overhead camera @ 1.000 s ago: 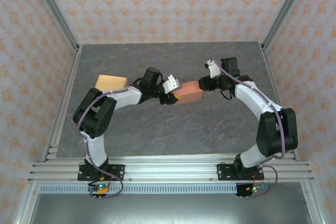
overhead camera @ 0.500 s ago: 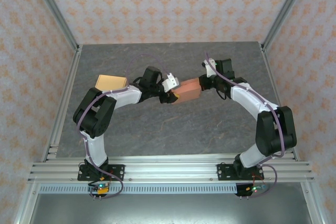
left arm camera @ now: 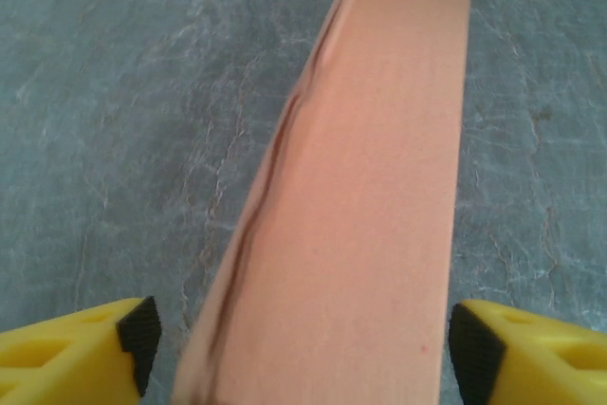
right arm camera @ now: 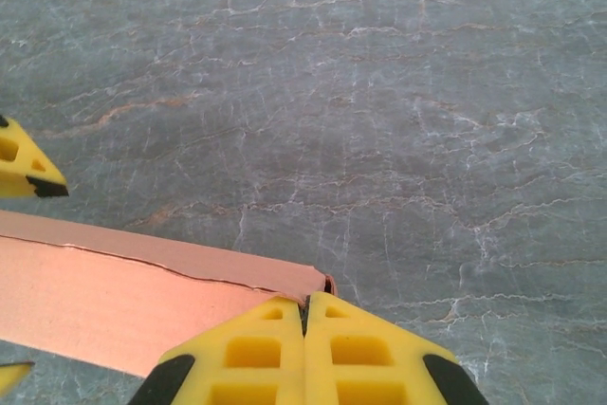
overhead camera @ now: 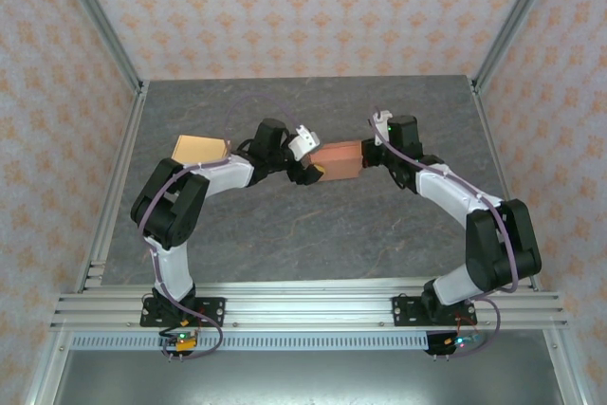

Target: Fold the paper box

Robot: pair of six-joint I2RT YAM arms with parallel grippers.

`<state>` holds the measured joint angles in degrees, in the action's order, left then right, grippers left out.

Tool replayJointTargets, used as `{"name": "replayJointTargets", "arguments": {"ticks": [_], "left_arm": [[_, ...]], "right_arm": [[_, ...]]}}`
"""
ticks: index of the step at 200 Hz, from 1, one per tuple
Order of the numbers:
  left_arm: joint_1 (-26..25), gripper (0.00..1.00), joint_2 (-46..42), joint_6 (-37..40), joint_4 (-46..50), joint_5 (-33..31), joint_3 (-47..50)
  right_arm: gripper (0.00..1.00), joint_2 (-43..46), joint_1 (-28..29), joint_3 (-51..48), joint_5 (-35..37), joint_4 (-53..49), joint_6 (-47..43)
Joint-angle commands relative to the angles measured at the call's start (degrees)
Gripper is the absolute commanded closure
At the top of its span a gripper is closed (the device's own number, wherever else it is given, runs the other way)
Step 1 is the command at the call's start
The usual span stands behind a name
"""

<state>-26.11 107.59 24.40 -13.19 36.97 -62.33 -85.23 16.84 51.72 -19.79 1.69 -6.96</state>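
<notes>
Mostly, the contact pts are the hard bit to read. In the right wrist view the right gripper (right arm camera: 305, 315) has its yellow fingers pressed flat together, no gap, at the end corner of the salmon-orange paper box (right arm camera: 123, 305). The thin wall runs in under the fingertips, so the nip itself is hidden, but it reads as pinched there. The box's left end is cut off by the frame edge.

In the left wrist view the box is cut off at top & bottom. The left gripper (overhead camera: 311, 171) stands spread wide w/ the box lying lengthwise between its black pads (left arm camera: 140, 334). The pad at picture-left is clearly apart from the box. The other sits just beside its edge; touching or not, can't tell.

From the top view the box sits btw the two grippers, mid-table, a bit toward the far side. Whether its underside rests on the grey marbled table top (overhead camera: 285, 234) can't be made out, and the fingers are too small to read there.

Other things: a tan flat cardboard box (overhead camera: 201, 150) lies far-left, just behind the left arm, its near edge right against the arm's outline. Aluminium frame posts (overhead camera: 95, 7) & patterned walls ring the table.
</notes>
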Motion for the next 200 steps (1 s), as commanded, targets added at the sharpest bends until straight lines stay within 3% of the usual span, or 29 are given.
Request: {"name": "replayJointTargets", "arguments": {"ticks": [1, 41, 75, 88, 102, 137, 147, 166, 200], "left_arm": [[0.2, 0.00, -6.3, -4.4, -4.2, -3.8, 4.4], [0.3, 0.00, -17.7, -16.6, -10.7, -18.9, 14.4], [0.7, 0.00, -19.5, -31.2, -3.5, -30.4, 11.7], [0.7, 0.01, -17.2, -31.8, 3.9, -27.4, 6.3], [-0.1, 0.20, -16.5, -30.9, 3.8, -24.1, 4.6], [-2.2, 0.53, -15.8, -27.6, 8.0, -20.7, 1.2], [-3.1, 0.53, -15.8, -25.3, 8.0, -19.7, 1.7], [-4.0, 0.43, -16.2, -24.1, 6.2, -17.4, 3.3], [-4.1, 0.47, -12.8, -23.6, 8.3, -18.1, -0.1]], "right_arm": [[1.00, 1.6, 0.5, -2.2, 3.5, 0.6, 3.5], [1.00, 3.2, 1.4, -3.2, 5.7, 1.9, 6.8], [1.00, 4.1, 2.1, -3.2, 7.2, 1.7, 7.0], [1.00, 4.6, 2.1, -3.3, 7.3, 1.9, 7.1], [1.00, 4.7, 2.1, -3.0, 8.1, 1.6, 7.1], [1.00, 4.8, 2.2, -2.3, 9.9, 0.1, 8.3], [1.00, 4.6, 2.3, -2.1, 10.4, -0.2, 8.5], [1.00, 4.5, 2.2, -1.5, 11.0, -1.3, 9.1], [1.00, 4.8, 2.2, -1.6, 11.0, -1.4, 9.2]]}}
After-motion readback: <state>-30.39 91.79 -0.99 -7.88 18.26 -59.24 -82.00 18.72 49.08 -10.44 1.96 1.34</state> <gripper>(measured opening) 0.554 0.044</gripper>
